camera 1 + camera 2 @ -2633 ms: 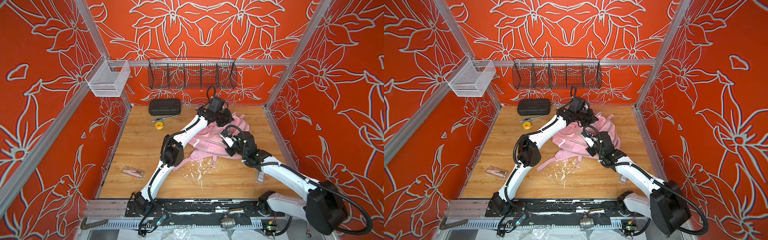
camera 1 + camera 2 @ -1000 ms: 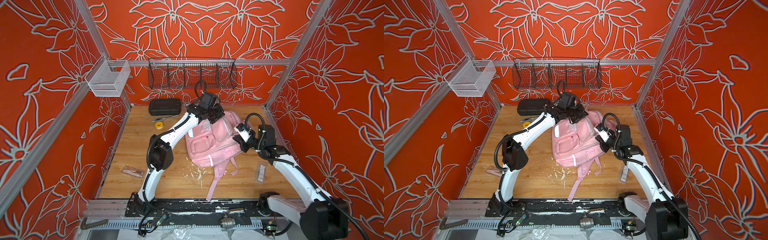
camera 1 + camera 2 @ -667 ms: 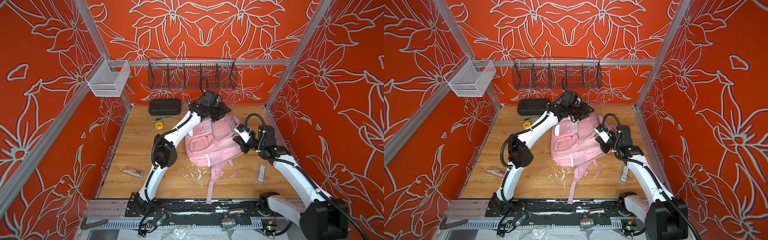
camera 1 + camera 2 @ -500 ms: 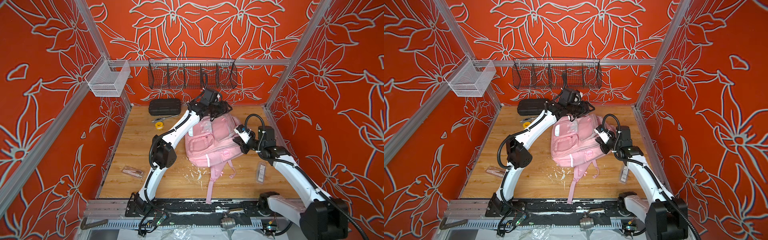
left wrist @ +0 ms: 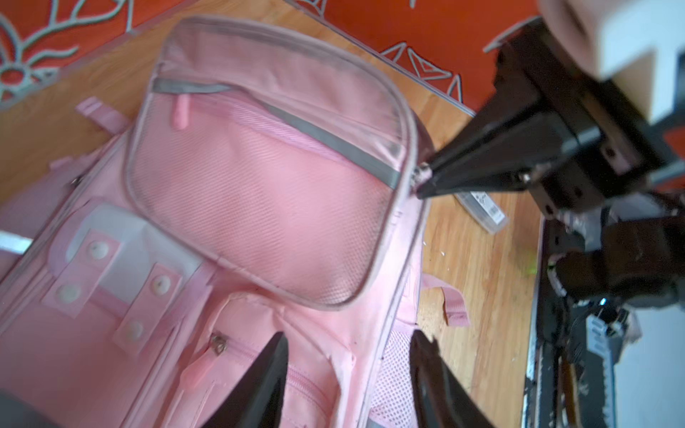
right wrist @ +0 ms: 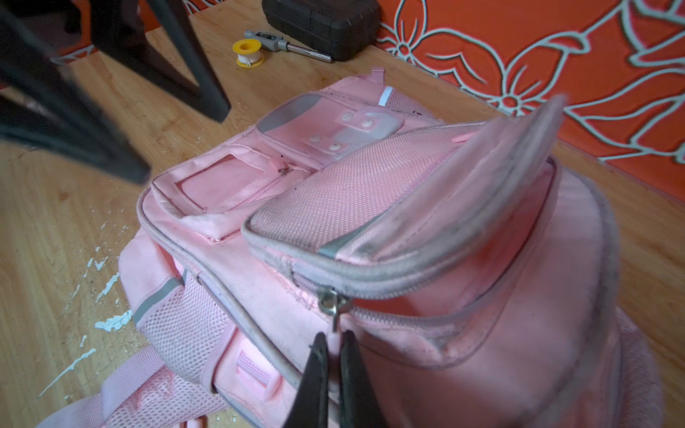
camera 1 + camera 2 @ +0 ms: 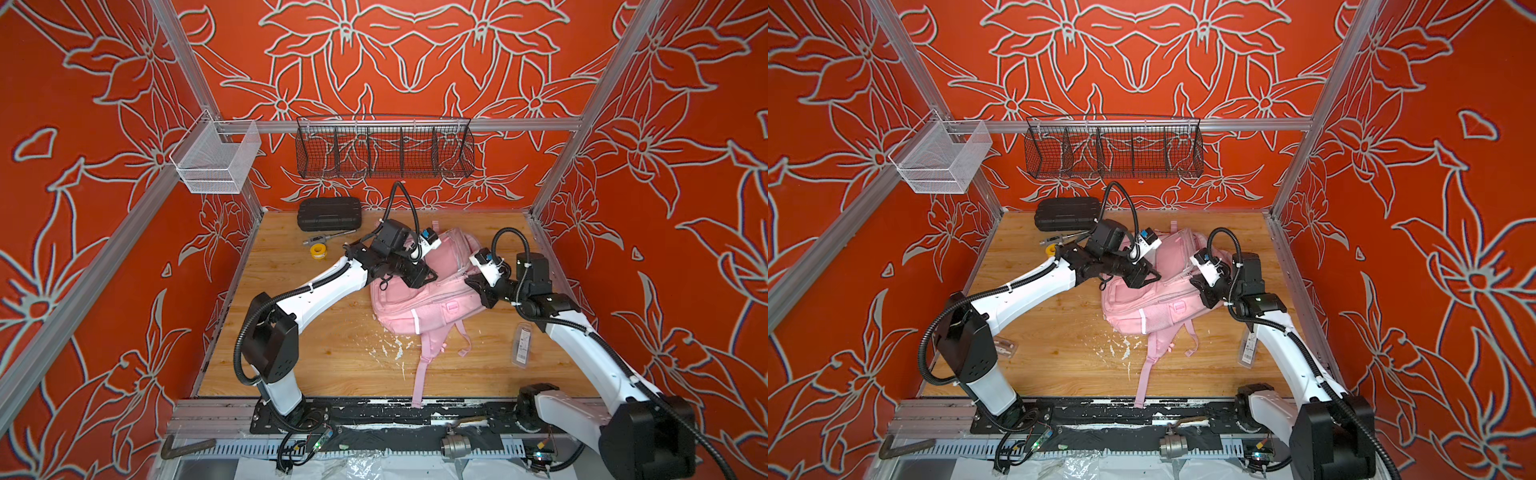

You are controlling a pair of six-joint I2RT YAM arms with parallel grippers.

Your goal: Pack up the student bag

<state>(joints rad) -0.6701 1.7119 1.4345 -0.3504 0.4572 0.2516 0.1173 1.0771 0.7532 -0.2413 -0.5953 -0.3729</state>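
- Enclosure: orange floral walls surround a wooden table [image 7: 316, 357].
- The student bag [image 7: 419, 307] lies front face up on the table between the two sets of fingers. Its straps trail toward the front edge.
- Left arm: the elbow is raised at the front left, the forearm extends diagonally to the bag, and the wrist tips downward.
- Left gripper [image 5: 348, 335]: the fingers [image 5: 267, 370] stand spread apart with nothing between them, directly over a front pocket. Contact with the fabric cannot be determined.
- Right arm: it rises from the front-right base, the forearm runs along the right edge, and the wrist turns inward to the bag's side.
- Right gripper [image 6: 334, 335]: the fingers [image 6: 315, 370] are pinched together on the zipper pull [image 6: 333, 307] of the upper pocket. The pocket flap stands partly open just beyond the fingertips.
- Black case [image 7: 329, 213] and yellow tape roll [image 7: 318, 250]: both lie well beyond the left fingers, near the back wall.
- Clear packet [image 7: 523, 345]: it lies nearer the front edge than the right fingers, beside the forearm.
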